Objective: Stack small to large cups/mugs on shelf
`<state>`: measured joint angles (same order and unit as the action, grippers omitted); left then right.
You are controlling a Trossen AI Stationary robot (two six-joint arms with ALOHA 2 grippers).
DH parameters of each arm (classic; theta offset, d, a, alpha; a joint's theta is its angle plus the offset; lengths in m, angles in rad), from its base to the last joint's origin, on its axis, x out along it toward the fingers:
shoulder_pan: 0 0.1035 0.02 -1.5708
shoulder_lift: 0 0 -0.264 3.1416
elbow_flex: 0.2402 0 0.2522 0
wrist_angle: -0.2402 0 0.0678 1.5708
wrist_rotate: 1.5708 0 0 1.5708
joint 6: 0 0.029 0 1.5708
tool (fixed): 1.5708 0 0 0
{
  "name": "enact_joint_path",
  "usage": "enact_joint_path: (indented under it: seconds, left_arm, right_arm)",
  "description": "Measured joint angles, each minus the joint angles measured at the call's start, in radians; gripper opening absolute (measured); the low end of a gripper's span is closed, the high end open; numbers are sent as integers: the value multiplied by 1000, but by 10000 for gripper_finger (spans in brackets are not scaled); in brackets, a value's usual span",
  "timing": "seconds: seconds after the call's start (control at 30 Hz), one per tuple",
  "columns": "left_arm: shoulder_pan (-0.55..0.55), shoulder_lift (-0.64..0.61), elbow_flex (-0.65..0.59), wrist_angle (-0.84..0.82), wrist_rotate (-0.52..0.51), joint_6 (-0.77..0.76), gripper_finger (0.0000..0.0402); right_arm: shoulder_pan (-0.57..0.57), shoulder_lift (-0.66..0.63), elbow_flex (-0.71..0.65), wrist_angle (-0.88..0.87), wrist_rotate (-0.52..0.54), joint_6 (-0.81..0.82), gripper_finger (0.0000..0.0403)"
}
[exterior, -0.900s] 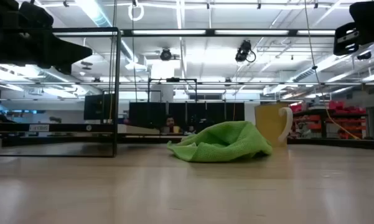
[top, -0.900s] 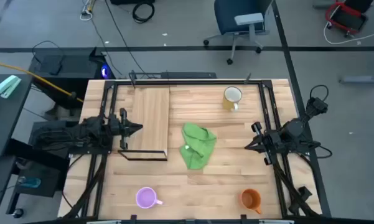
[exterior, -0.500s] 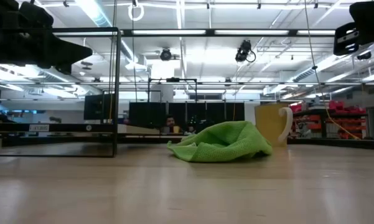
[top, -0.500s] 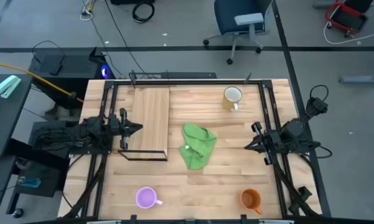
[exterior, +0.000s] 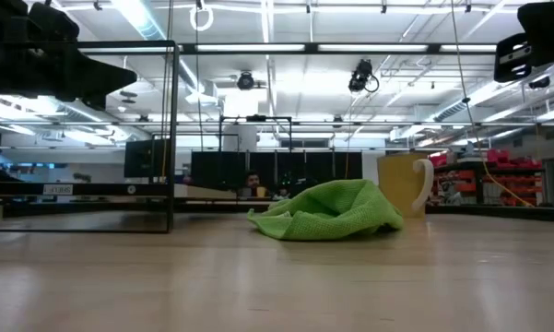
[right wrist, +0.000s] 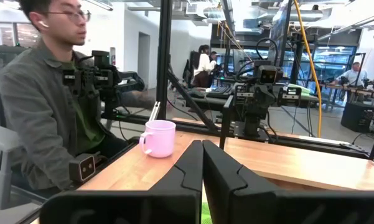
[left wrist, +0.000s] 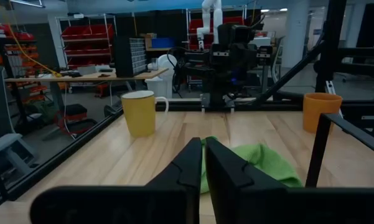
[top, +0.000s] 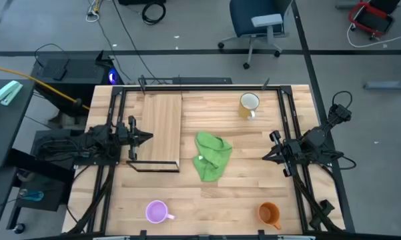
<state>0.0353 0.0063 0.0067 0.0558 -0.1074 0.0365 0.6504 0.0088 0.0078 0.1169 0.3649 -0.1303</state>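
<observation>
Both tools idle, fingers pressed together, holding nothing.

We note the left tool (top: 147,138) at the shelf (top: 161,127); right tool (top: 267,155) opposite. From the green cloth (top: 211,155): yellow mug (top: 249,103) far side, purple mug (top: 156,212) and orange mug (top: 269,213) near edge of surface (top: 207,200).

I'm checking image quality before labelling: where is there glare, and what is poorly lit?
Low view: bright ceiling strip lights wash out the background, and the yellow mug and green cloth are backlit. Left wrist view: the left claw is a dark silhouette. High view: even light, with soft shadows under the arms.
</observation>
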Motion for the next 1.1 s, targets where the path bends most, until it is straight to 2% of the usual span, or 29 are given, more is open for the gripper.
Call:
enact_joint_path:
  seconds: [1.1]
  left_arm:
    - [0,0,0,0,0,0,27]
  right_arm:
    - [0,0,0,0,0,0,13]
